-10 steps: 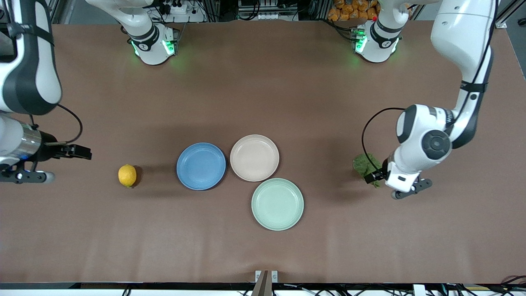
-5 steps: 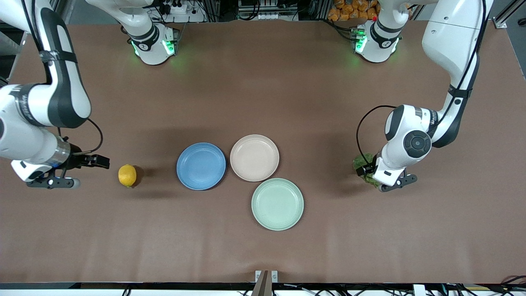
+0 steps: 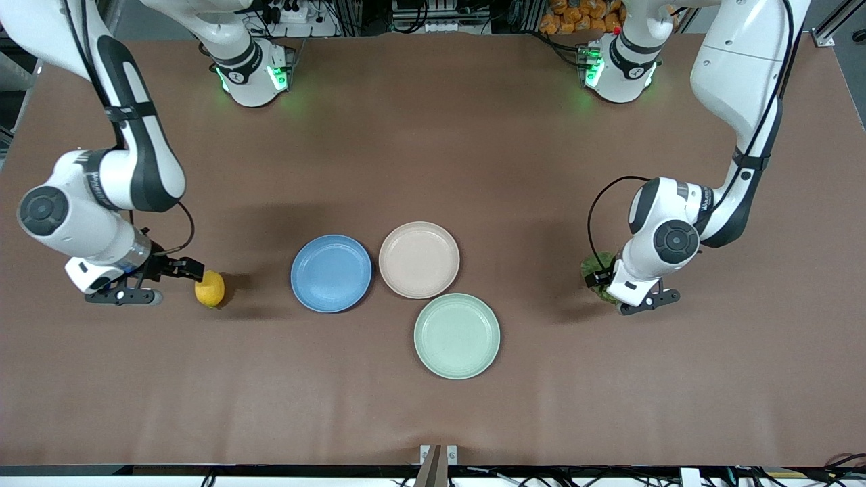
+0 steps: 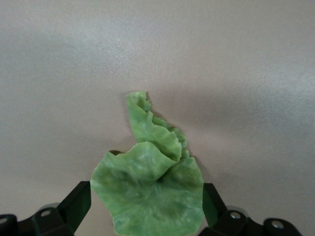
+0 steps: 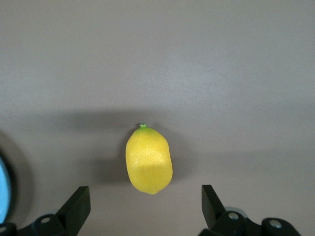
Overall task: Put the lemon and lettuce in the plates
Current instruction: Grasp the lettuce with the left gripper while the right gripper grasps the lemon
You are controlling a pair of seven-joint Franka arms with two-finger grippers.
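Observation:
The yellow lemon (image 3: 210, 289) lies on the brown table toward the right arm's end, beside the blue plate (image 3: 331, 273). My right gripper (image 3: 189, 270) is open and still high above the lemon. In the right wrist view the lemon (image 5: 148, 160) lies just ahead of the open gripper (image 5: 145, 201), not between the fingers. The beige-pink plate (image 3: 419, 260) is close to the blue one. The green lettuce (image 3: 594, 265) lies toward the left arm's end. My left gripper (image 3: 601, 279) is open over it. In the left wrist view its fingers (image 4: 78, 206) stand on either side of the lettuce (image 4: 147, 187).
A pale mint-green plate (image 3: 457, 335) sits nearer to the front camera than the other two plates. All three plates hold nothing. The blue plate's rim (image 5: 4, 187) shows at the edge of the right wrist view.
My right gripper has come almost straight down toward the lemon. My left gripper has shifted a little farther over the lettuce and lower. Lemon, lettuce and plates have not moved.

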